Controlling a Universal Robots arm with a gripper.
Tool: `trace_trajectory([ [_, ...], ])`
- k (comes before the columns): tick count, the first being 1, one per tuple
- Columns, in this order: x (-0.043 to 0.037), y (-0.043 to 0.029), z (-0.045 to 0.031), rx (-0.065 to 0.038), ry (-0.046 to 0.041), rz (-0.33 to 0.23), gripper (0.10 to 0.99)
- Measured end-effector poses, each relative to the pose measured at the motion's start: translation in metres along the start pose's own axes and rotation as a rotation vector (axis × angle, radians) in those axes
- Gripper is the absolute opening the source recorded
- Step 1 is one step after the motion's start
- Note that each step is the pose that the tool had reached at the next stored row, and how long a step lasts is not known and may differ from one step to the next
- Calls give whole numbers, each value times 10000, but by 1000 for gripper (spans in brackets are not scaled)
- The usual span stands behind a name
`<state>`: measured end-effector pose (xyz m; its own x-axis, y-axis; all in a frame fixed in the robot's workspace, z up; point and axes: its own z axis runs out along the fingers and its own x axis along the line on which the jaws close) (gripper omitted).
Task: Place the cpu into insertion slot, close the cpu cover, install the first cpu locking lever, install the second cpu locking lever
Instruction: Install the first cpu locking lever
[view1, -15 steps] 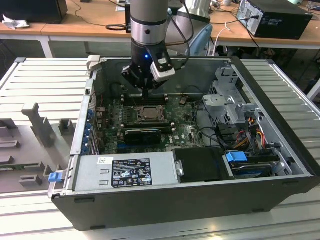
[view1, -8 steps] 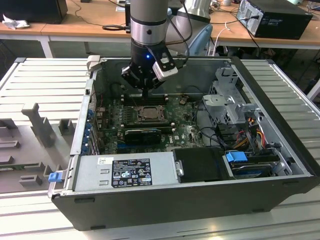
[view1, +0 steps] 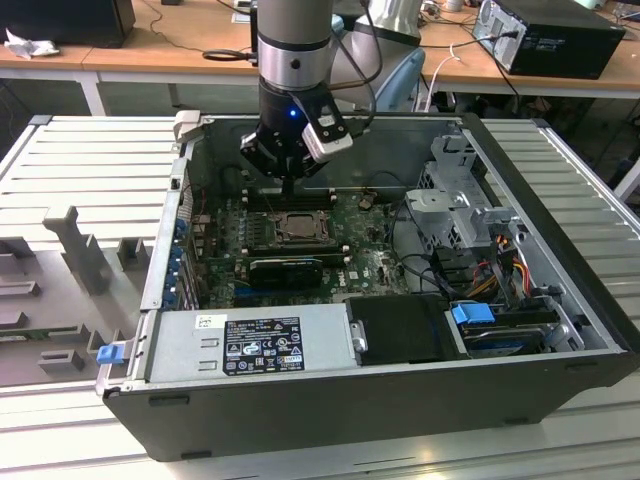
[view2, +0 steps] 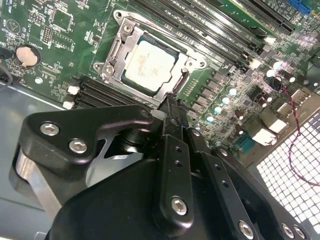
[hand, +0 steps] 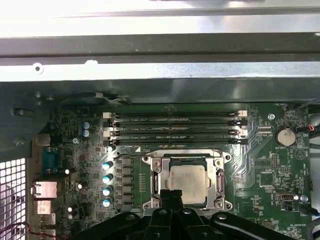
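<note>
The cpu (view2: 149, 64) (hand: 188, 183), a pale silver-beige square, lies flat in the insertion slot (view1: 297, 228) on the green board. The silvery cpu cover (view2: 116, 55) (hand: 157, 172) lies down around it as a frame, with the chip showing through its cut-out. My gripper (view1: 288, 188) (view2: 172, 104) (hand: 171, 193) hangs just above one edge of the slot, its two black fingers pressed together and shut on nothing. In both wrist views the fingertips hide a small part of the cover's edge. I cannot tell how the locking levers stand.
Black memory slots (hand: 175, 127) run alongside the socket. A long black ribbed block (view1: 287, 268) lies on its other side in the exterior view. The open case's walls (view1: 540, 200), drive cage (view1: 455, 205), cables (view1: 490, 270) and power supply (view1: 250, 345) ring the board.
</note>
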<state>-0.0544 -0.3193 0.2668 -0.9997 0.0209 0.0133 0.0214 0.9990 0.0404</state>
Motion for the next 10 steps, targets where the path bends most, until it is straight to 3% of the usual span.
trace_trajectory([
  [3, 16, -1, 0, 1, -10, -5, 106],
  [7, 162, -4, 3, -2, -43, -10, 106],
  [10, 193, -4, 4, -2, -44, -10, 106],
])
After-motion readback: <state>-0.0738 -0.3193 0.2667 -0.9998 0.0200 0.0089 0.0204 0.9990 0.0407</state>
